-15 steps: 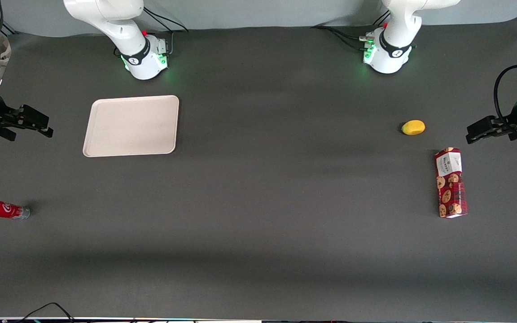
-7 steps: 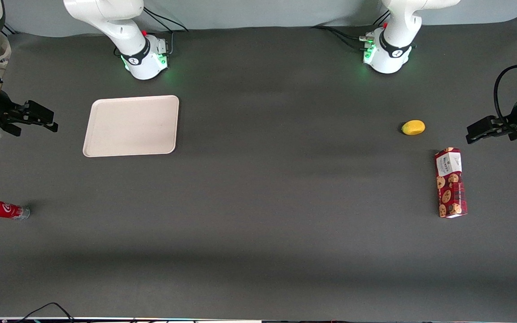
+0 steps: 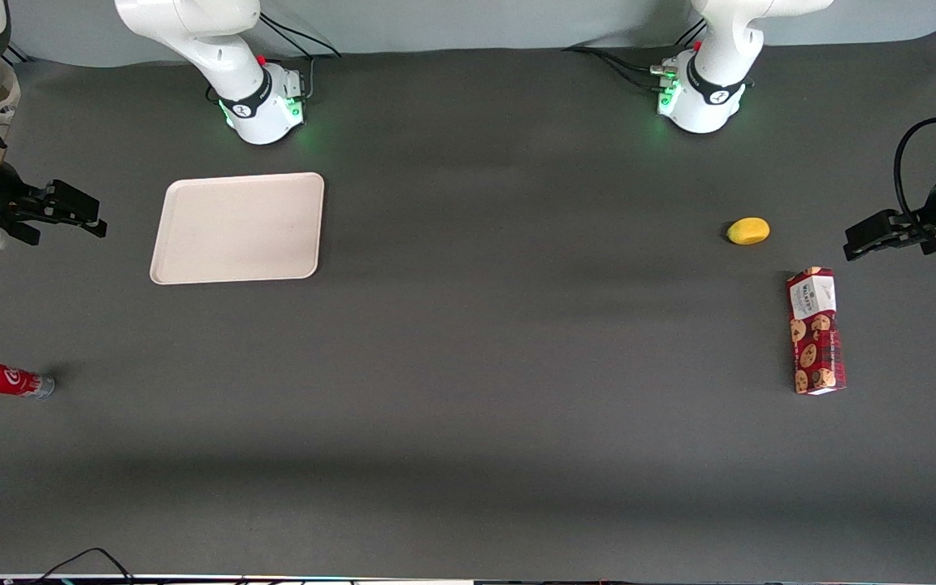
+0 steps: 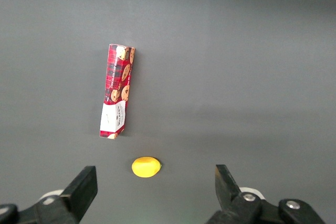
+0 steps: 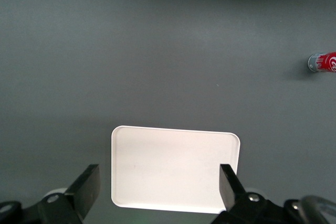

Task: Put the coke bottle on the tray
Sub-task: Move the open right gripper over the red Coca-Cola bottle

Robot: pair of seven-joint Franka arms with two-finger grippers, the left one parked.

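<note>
Gripper (image 3: 86,215) hangs wide apart and empty beside the tray (image 3: 237,228); the coke bottle (image 3: 1,379), red with white script, lies on the desk (image 3: 517,325).

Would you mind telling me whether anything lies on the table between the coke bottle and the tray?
Nothing does: in the front view only bare dark table separates the coke bottle from the tray. The open gripper hangs beside the tray, off that line.

coke bottle (image 5: 324,62) cap out of frame
</note>
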